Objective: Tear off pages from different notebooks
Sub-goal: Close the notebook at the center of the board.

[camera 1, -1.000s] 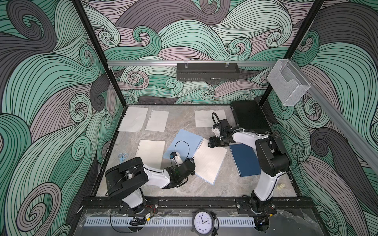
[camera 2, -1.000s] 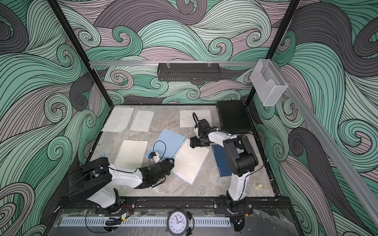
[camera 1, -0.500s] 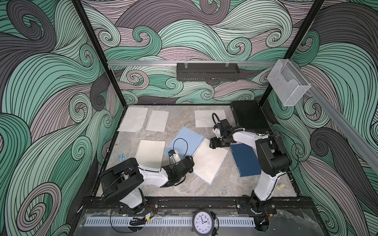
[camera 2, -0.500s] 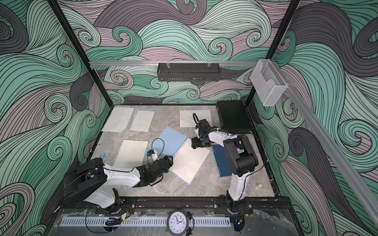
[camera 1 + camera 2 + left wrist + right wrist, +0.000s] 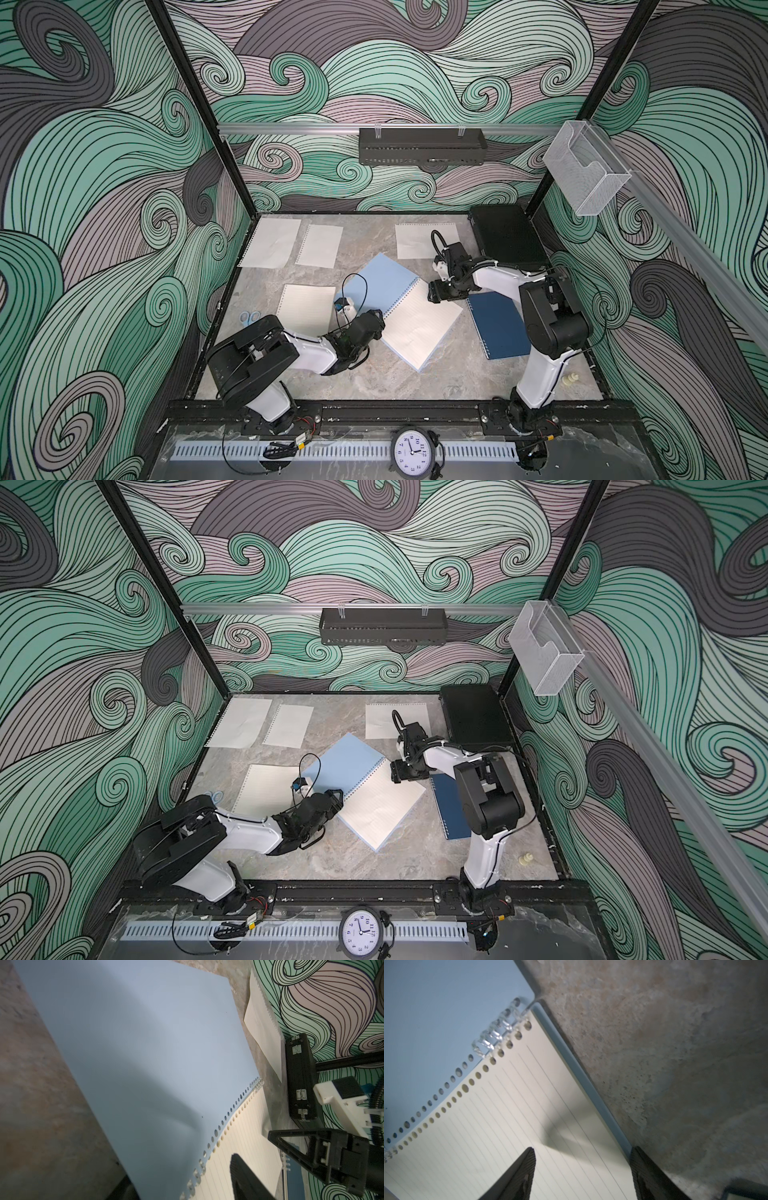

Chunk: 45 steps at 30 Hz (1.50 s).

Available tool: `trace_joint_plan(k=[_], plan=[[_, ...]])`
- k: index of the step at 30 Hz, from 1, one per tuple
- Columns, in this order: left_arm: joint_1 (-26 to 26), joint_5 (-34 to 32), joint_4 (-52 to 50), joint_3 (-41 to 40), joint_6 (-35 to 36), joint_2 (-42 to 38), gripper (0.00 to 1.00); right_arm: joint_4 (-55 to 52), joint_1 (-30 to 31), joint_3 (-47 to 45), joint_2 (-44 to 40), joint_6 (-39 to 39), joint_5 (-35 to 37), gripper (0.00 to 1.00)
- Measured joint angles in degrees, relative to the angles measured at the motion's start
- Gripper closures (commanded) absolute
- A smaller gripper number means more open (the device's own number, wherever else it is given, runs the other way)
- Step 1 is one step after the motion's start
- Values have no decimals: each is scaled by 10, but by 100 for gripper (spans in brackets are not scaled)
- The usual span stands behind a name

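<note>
Both end effectors at the open light blue notebook (image 5: 380, 282) in the middle of the bench (image 5: 374, 376).

Cover folded back, lined page (image 5: 419, 324) facing up. At the near end of the spiral: left end effector (image 5: 377, 319), fingers apart, 1 finger (image 5: 245, 1178) above the lined page, the other half hidden behind the blue cover. At the page's far right corner: right end effector (image 5: 434, 293), fingers apart too, 1 over the paper, 1 at its edge. Just right of it, a closed navy notebook (image 5: 496, 326). Along the far side, 3 loose pages (image 5: 272, 243), the rightmost beside a black case (image 5: 509, 237). Left of the blue cover, 1 more cream sheet (image 5: 305, 309).
</note>
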Motion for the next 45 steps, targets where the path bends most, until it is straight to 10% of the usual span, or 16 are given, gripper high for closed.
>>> trace_joint_plan(k=[13, 45], plan=[[25, 59, -34, 39, 63, 16, 94, -11, -8, 1, 0, -9, 10, 30], [-123, -95, -381, 147, 100, -64, 100, -54, 9, 54, 32, -19, -30, 29]])
